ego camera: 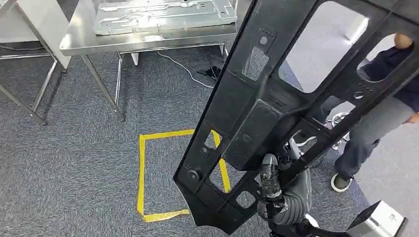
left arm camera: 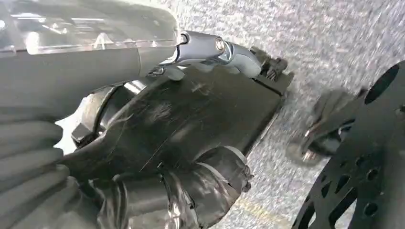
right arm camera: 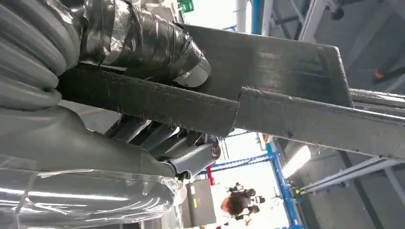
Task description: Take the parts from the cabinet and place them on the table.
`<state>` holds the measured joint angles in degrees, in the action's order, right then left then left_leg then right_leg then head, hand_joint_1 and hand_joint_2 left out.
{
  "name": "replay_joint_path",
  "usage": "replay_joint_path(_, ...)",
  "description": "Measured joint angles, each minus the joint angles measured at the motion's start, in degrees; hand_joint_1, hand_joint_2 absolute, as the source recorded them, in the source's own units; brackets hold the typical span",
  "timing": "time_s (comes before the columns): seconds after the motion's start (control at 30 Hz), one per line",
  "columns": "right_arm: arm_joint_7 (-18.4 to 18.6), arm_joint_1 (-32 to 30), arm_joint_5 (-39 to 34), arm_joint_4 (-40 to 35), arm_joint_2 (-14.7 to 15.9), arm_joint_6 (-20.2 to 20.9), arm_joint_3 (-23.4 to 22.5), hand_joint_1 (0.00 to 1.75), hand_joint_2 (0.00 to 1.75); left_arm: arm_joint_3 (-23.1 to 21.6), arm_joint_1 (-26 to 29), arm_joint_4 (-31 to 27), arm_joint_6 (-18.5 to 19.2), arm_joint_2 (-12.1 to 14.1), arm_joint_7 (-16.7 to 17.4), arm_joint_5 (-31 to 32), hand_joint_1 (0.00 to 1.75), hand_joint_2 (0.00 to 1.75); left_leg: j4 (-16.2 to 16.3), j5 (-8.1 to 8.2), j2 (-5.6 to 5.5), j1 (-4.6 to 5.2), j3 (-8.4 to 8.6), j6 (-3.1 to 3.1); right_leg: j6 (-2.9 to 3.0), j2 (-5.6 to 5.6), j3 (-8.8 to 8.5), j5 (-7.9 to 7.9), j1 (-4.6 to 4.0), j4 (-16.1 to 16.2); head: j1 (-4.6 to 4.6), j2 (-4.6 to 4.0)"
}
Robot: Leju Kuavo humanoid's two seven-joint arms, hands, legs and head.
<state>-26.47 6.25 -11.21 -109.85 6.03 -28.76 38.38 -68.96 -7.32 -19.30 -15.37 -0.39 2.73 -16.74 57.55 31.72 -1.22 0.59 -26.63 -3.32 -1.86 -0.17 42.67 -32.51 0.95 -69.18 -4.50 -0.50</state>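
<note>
The right hand (ego camera: 274,195) clamped the black panel (ego camera: 276,98) near its lower end, tilted clear of the floor; the left hand (left arm camera: 157,143) gripped a separate black part; the table (ego camera: 79,39) stood far left.

From the head we are looking steeply down at grey carpet (ego camera: 74,163), the worktop (ego camera: 148,42) ahead to the left. The left wrist camera is pointing floorward, close behind its robot hand (left arm camera: 200,119). The right one is tilting up toward ceiling beams. The head and right wrist cameras are sharing the black panel (ego camera: 257,113).
</note>
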Motion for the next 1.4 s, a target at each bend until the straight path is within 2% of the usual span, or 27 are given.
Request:
replay_joint_path(0.03, 0.00, -0.01, -0.02, 0.02, 0.00, 0.00, -0.02, 1.75, 1.75, 0.00, 0.00, 0.00, -0.02, -0.02, 0.04, -0.02, 0.00, 1.75, -0.02, 0.88, -0.01, -0.01, 0.87, 0.14, 0.22, 0.03, -0.83, 4.45, -0.02, 4.26, 0.00, 0.00)
replay_joint_path(0.07, -0.02, -0.07, -0.04, 0.13, 0.00, 0.04, -0.09, 1.75, 1.75, 0.00, 0.12, 0.00, 0.02, -0.07, 0.07, -0.02, 0.00, 1.75, 0.04, 1.81, -0.03, 0.11, 1.30, 0.31, 0.59, 0.05, -0.88, 11.53, -0.12, 8.68, 0.33, 0.00)
replay_joint_path(0.13, -0.07, -0.26, -0.24, 0.26, 0.00, 0.04, -0.13, 1.75, 1.75, 0.00, -0.01, -0.02, 0.00, -0.11, 0.17, -0.04, 0.00, 1.75, -0.15, 3.12, -0.28, 0.33, 1.79, 0.98, 0.83, 0.19, -1.76, 10.37, -0.63, 8.30, 0.35, 0.00)
replay_joint_path(0.2, -0.20, -0.23, -0.39, 0.26, 0.00, -0.02, -0.15, 1.75, 1.75, 0.00, -0.04, -0.02, -0.02, -0.09, 0.22, -0.07, 0.00, 1.75, 0.45, 1.69, -0.16, 0.31, 2.96, 1.45, 1.52, 0.27, -2.65, 10.23, -0.39, 9.17, 0.33, 0.00)
replay_joint_path(0.3, -0.59, -0.26, 0.92, 0.26, -0.09, -0.53, -0.15, 1.75, 1.75, 0.00, -0.21, -0.04, -0.09, -0.09, 0.31, 0.02, 0.00, 1.75, 10.38, -0.24, 0.43, 0.06, -2.44, 2.15, 2.51, 0.23, -5.66, 8.69, -0.20, 9.84, -0.35, 0.02)
replay_joint_path(0.33, -0.57, -0.24, 1.31, 0.26, -0.09, -0.68, -0.15, 1.75, 1.75, 0.00, -0.19, -0.04, -0.15, -0.09, 0.33, 0.02, 0.00, 1.75, 13.87, 1.06, 0.48, -0.12, -5.47, 2.46, 2.65, 0.20, -6.49, 7.89, -0.21, 9.86, -0.11, 0.02)
replay_joint_path(0.37, -0.46, -0.28, 1.53, 0.26, -0.09, -0.88, -0.15, 1.75, 1.75, 0.00, -0.18, -0.04, -0.24, -0.09, 0.33, 0.11, 0.00, 1.75, 16.05, 4.09, 0.55, -0.27, -8.07, 2.79, 2.67, 0.21, -7.52, 6.98, -0.21, 9.88, -0.31, 0.04)
replay_joint_path(0.43, -0.15, -0.29, 2.01, 0.26, -0.11, -1.16, -0.15, 1.75, 1.75, 0.00, -0.31, -0.04, -0.26, -0.09, 0.33, 0.20, 0.00, 1.75, 15.94, 9.85, 0.71, -0.38, -10.93, 3.06, 2.63, 0.07, -9.78, 5.26, -0.19, 9.88, -0.29, 0.02)
replay_joint_path(0.47, 0.07, -0.27, 2.21, 0.26, -0.11, -1.16, -0.15, 1.75, 1.75, 0.02, -0.41, -0.04, -0.28, -0.09, 0.39, 0.20, 0.00, 1.75, 14.27, 10.36, 0.82, -0.41, -11.42, 3.00, 2.59, 0.05, -11.05, 4.37, -0.19, 9.88, -0.24, 0.02)
replay_joint_path(0.5, 0.15, -0.28, 2.30, 0.28, -0.11, -1.16, -0.15, 1.75, 1.75, 0.02, -0.39, -0.04, -0.35, -0.09, 0.46, 0.20, 0.00, 1.75, 11.33, 8.78, 0.94, -0.40, -11.39, 2.72, 2.50, -0.16, -12.46, 3.36, -0.19, 9.88, -0.26, 0.02)
replay_joint_path(0.53, 0.15, -0.28, 2.36, 0.28, -0.13, -1.18, -0.15, 1.75, 1.75, 0.02, -0.36, -0.04, -0.37, -0.09, 0.50, 0.20, 0.00, 1.75, 7.55, 4.13, 1.30, -0.34, -11.19, 2.40, 2.36, -0.42, -13.83, 2.33, -0.23, 9.89, -0.28, 0.02)
replay_joint_path(0.57, 0.15, -0.30, 2.47, 0.30, -0.15, -1.20, -0.15, 1.75, 1.75, 0.02, -0.22, -0.04, -0.39, -0.09, 0.57, 0.22, 0.00, 1.75, 4.08, -4.03, 2.70, -0.07, -11.18, 1.71, 2.20, -0.83, -13.88, 1.46, -0.23, 10.16, -0.22, 0.00)
replay_joint_path(0.6, 0.15, -0.31, 2.49, 0.42, -0.15, -1.33, -0.15, 1.75, 1.75, 0.07, -0.24, -0.02, -0.46, 0.00, 0.70, 0.22, 0.00, 1.75, 3.73, -7.22, 3.47, 0.62, -11.79, 1.57, 1.81, -0.80, -15.59, 0.82, -0.37, 9.50, 0.16, 0.00)
replay_joint_path(0.73, 0.55, -0.25, 3.10, 0.39, -0.15, -1.51, -0.15, 1.75, 1.75, 0.07, -0.81, -0.07, -0.54, -0.02, 0.83, 0.24, 0.00, 1.75, 2.67, -6.79, 1.84, 0.73, -10.83, 0.32, 0.19, -2.41, -16.25, -0.69, -0.41, 10.77, 0.11, 0.02)
replay_joint_path(0.77, 0.70, -0.20, 3.24, 0.39, -0.15, -1.53, -0.15, 1.75, 1.75, 0.07, -0.68, -0.09, -0.57, -0.04, 0.83, 0.22, 0.00, 1.75, 1.99, -6.84, 1.45, 0.41, -9.95, 0.22, 0.12, -1.63, -16.01, -1.23, -0.19, 10.12, 0.09, 0.02)
replay_joint_path(0.83, 0.90, -0.12, 3.39, 0.39, -0.15, -1.75, -0.15, 1.75, 1.75, 0.07, -0.75, -0.09, -0.57, -0.02, 0.92, 0.20, 0.00, 1.75, 1.20, -6.36, 0.75, 0.30, -8.72, -0.55, -0.17, -0.38, -12.10, -3.30, -0.30, 3.20, 0.52, 0.02)
replay_joint_path(0.9, 1.11, -0.32, 3.39, 0.44, -0.13, -2.01, -0.15, 1.75, 1.75, 0.07, -0.71, -0.09, -0.57, -0.09, 0.96, 0.20, 0.00, 1.75, 1.16, -5.45, -0.32, 0.34, -7.82, -0.72, -0.48, -0.09, -5.57, -4.84, -0.27, -5.64, 0.50, 0.00)
replay_joint_path(0.97, 1.11, -0.33, 3.37, 0.52, -0.11, -2.01, -0.15, 1.75, 1.75, 0.07, -0.66, -0.09, -0.57, -0.09, 1.01, 0.18, 0.00, 1.75, 1.23, -4.53, -1.72, 0.33, -6.60, -0.68, -0.59, -0.06, -2.31, -1.35, -0.24, -6.20, 0.48, 0.00)
replay_joint_path(1.03, 1.14, -0.32, 3.34, 0.57, -0.11, -2.01, -0.15, 1.75, 1.75, 0.07, -0.59, -0.09, -0.57, -0.13, 1.03, 0.17, 0.00, 1.75, 1.29, -3.42, -3.10, 0.31, -4.84, -0.60, -0.46, 0.51, -4.05, 6.02, -0.15, 1.95, 0.52, 0.00)
replay_joint_path(1.07, 1.14, -0.31, 3.34, 0.57, -0.11, -2.01, -0.15, 1.75, 1.75, 0.07, -0.52, -0.09, -0.57, -0.18, 1.03, 0.17, 0.00, 1.75, 1.36, -2.81, -3.63, 0.30, -4.27, -0.46, -0.34, 1.89, -5.21, 9.16, 0.00, 6.68, 0.57, 0.00)
replay_joint_path(1.1, 1.14, -0.29, 3.34, 0.68, -0.09, -2.01, -0.15, 1.75, 1.75, 0.07, -0.42, -0.09, -0.52, -0.20, 1.03, 0.17, 0.00, 1.75, 1.36, -2.45, -4.01, 0.37, -4.50, -0.17, -0.14, 4.36, -5.46, 8.28, 0.07, 6.81, 0.57, 0.00)
replay_joint_path(1.13, 1.11, -0.28, 3.32, 0.70, -0.09, -2.01, -0.15, 1.75, 1.75, 0.07, -0.76, -0.15, -0.52, -0.20, 1.09, 0.15, 0.00, 1.75, 1.76, -2.14, -4.84, 0.32, -4.51, 0.27, 0.08, 4.61, -6.84, 7.79, 0.20, 8.92, 0.46, 0.00)
replay_joint_path(1.23, 1.20, -0.14, 3.28, 0.79, -0.15, -2.01, -0.15, 1.75, 1.75, 0.07, -0.44, -0.18, -0.54, -0.26, 1.11, 0.13, 0.00, 1.75, 0.95, -2.30, -6.14, -0.19, -5.19, 1.37, 1.08, 3.27, -7.16, 7.21, 0.06, 9.82, 0.42, 0.00)
replay_joint_path(1.27, 1.18, -0.07, 3.30, 0.79, -0.17, -1.99, -0.15, 1.75, 1.75, 0.07, -0.42, -0.20, -0.54, -0.24, 1.11, 0.13, 0.00, 1.75, 1.22, -1.81, -4.54, -0.12, -4.86, 1.62, 1.36, 2.61, -7.83, 7.34, 0.38, 10.57, 0.24, 0.00)
replay_joint_path(1.3, 1.18, -0.06, 3.30, 0.79, -0.17, -1.99, -0.15, 1.75, 1.75, 0.07, -0.49, -0.20, -0.54, -0.24, 1.16, 0.13, 0.00, 1.75, 2.82, -1.02, -1.63, 0.16, -5.48, 2.05, 1.64, 2.02, -8.44, 7.17, 0.26, 10.98, 0.24, 0.00)
replay_joint_path(1.33, 1.16, -0.02, 3.30, 0.79, -0.17, -1.95, -0.15, 1.75, 1.75, 0.07, -0.61, -0.20, -0.54, -0.24, 1.16, 0.13, 0.00, 1.75, 6.24, 0.70, 0.04, -0.03, -7.31, 2.48, 2.06, 1.14, -8.87, 6.91, 0.16, 11.06, 0.17, 0.00)
replay_joint_path(1.4, 1.18, -0.10, 3.30, 0.81, -0.17, -1.90, -0.15, 1.75, 1.75, 0.07, -0.79, -0.20, -0.57, -0.26, 1.16, 0.20, 0.00, 1.75, 14.77, 3.94, 0.56, -0.44, -12.31, 3.07, 2.34, -0.49, -9.31, 6.37, 0.05, 11.01, 0.13, 0.00)
